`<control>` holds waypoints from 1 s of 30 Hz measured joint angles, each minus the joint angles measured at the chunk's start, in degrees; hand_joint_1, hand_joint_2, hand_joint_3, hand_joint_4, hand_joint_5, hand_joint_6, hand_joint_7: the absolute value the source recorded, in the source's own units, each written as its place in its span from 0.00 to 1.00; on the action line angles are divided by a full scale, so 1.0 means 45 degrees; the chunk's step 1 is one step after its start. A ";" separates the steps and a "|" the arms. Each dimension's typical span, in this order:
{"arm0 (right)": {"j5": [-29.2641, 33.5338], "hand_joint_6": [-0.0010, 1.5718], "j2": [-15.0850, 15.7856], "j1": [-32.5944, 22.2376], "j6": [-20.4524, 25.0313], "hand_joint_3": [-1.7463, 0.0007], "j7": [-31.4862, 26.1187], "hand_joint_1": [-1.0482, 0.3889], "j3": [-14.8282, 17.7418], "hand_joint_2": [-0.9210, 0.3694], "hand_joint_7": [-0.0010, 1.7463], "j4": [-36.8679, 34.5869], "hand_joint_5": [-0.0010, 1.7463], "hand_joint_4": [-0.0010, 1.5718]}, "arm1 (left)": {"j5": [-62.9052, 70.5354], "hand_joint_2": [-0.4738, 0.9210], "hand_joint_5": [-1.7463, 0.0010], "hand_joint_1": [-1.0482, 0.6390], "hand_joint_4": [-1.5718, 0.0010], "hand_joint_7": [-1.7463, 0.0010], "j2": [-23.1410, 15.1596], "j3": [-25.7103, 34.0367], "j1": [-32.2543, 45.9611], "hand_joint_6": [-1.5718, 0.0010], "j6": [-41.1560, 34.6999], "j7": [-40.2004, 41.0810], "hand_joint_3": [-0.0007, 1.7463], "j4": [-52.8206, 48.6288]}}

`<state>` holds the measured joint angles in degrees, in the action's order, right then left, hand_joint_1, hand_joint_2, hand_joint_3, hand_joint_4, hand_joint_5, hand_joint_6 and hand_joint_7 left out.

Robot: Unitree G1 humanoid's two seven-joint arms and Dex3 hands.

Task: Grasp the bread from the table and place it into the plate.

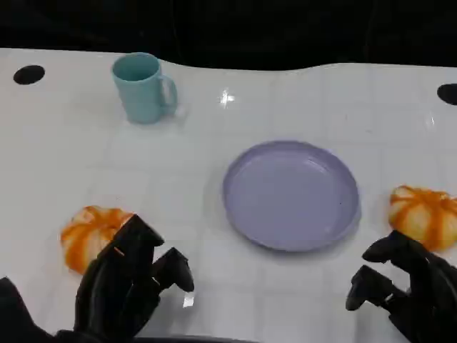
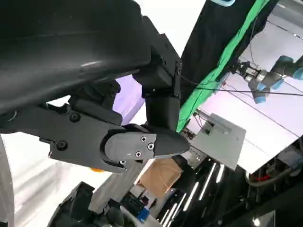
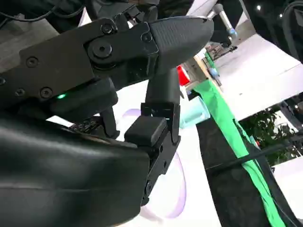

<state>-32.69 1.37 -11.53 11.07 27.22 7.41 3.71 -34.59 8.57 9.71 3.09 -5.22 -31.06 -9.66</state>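
Observation:
Two orange-and-white bread rolls lie on the white table. One bread roll (image 1: 89, 236) sits at the left, just beyond my left hand (image 1: 132, 282), whose fingers hang over its near edge with nothing in them. The other bread roll (image 1: 425, 214) lies at the right, just beyond my right hand (image 1: 403, 286), which holds nothing and has its fingers apart. The lilac plate (image 1: 289, 194) stands bare in the middle between them. A strip of the plate (image 2: 130, 94) shows past my left hand's fingers (image 2: 156, 94); the plate's rim (image 3: 177, 187) shows under my right hand's fingers (image 3: 161, 118).
A light blue mug (image 1: 143, 87) stands at the back left, its handle to the right. Black round holes (image 1: 28, 74) mark the table's far corners. The table's far edge meets a dark backdrop. The mug (image 3: 194, 113) also shows in the right wrist view.

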 measured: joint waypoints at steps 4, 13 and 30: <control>0.0000 0.51 0.0000 0.0002 0.0002 0.90 -0.0001 0.36 0.0000 0.00 0.61 0.0000 0.90 0.46 | -0.0001 1.00 0.00 0.28 0.47 0.00 -0.0002 0.0009 -0.0008 0.61 0.0001 -0.0004 0.21 -0.0001; 0.0026 0.52 -0.0005 0.0005 0.0025 0.88 -0.0031 0.36 -0.0009 0.00 0.62 0.0008 0.90 0.47 | -0.0004 1.00 0.00 0.28 0.46 0.00 -0.0003 0.0042 -0.0007 0.61 -0.0119 0.0072 0.20 0.0019; 0.0002 0.52 -0.0012 -0.0107 0.0223 0.89 -0.0200 0.36 -0.0014 0.00 0.61 0.0374 0.90 0.47 | 0.0430 1.00 0.08 0.28 0.65 0.39 -0.0074 -0.0135 0.0080 0.64 0.0283 0.0170 0.22 0.0403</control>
<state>-32.68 1.31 -12.01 12.07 26.32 7.34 5.40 -32.66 8.24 9.10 3.45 -3.95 -30.29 -7.85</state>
